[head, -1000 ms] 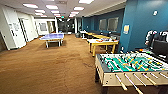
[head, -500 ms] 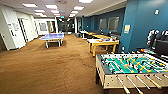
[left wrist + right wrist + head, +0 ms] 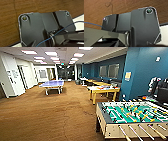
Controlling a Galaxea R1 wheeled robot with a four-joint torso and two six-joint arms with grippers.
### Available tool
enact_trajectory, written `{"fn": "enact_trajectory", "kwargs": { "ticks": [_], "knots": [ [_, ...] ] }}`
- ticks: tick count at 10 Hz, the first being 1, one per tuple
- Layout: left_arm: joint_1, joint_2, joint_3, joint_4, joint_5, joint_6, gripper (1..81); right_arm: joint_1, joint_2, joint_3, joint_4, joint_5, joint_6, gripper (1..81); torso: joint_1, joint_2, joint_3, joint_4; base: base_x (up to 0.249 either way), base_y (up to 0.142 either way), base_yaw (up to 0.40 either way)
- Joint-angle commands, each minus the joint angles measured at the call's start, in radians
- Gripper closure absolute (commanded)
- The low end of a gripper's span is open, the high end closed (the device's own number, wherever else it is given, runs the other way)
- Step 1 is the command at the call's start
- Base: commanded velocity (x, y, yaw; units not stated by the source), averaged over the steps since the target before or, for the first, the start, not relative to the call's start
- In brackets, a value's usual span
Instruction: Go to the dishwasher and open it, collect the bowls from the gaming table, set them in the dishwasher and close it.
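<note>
The gaming table (image 3: 102, 90), with a white top and yellow edges and legs, stands ahead on the right by the blue wall. Small colourful things lie at its far end (image 3: 113, 86); I cannot tell whether any are the bowls. The dishwasher is out of view. Both wrist views look past the robot's dark plate (image 3: 37, 28) (image 3: 139, 26) onto a brown wood-grain surface.
A foosball table (image 3: 130, 118) with a green field stands close at the right front. A blue table-tennis table (image 3: 53, 84) sits ahead on the left. More yellow tables (image 3: 96, 82) line the blue wall. Open brown carpet (image 3: 50, 114) stretches ahead toward a far corridor.
The whole head view has shifted slightly, so the camera has moved a little. Nothing in the room has moved.
</note>
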Motion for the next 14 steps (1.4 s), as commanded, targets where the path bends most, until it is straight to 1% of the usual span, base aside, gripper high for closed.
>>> {"fn": "enact_trajectory", "kwargs": {
  "ticks": [1,14],
  "knots": [
    [-0.044,-0.011,0.001,0.000,0.041,0.003,1.0,0.049,-0.002,0.004,-0.013,-0.040,-0.002,1.0,0.000,0.000,0.000,0.000,0.132,0.000,0.000],
    [-0.044,-0.006,0.001,0.005,0.041,0.003,1.0,0.045,-0.003,0.003,-0.013,-0.040,-0.002,1.0,0.000,0.000,0.000,0.000,0.146,0.000,0.000]
  ]
}}
